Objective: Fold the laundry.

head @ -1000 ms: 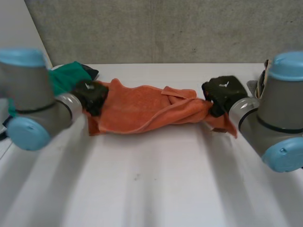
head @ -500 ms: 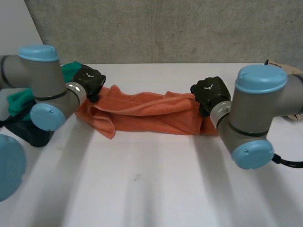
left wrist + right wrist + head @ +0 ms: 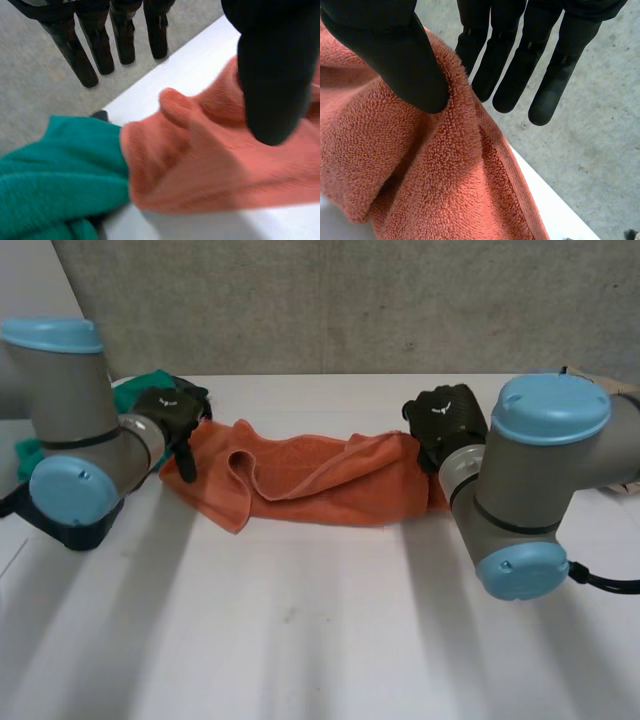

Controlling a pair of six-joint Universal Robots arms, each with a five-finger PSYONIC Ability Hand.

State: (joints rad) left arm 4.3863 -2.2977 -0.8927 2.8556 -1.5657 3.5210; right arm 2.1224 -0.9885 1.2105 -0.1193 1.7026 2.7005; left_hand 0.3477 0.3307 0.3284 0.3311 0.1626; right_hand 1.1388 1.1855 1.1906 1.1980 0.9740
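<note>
Nearby, green cloth (image 3: 50, 165) touches orange towel (image 3: 310, 475) beside left hand (image 3: 170, 415).

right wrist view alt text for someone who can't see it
The robot's right hand reaches over an orange towel with straight black fingers, its thumb resting against a raised fold of the cloth. The towel lies at the edge of a white table, with a grey surface beyond the fingertips.
</note>
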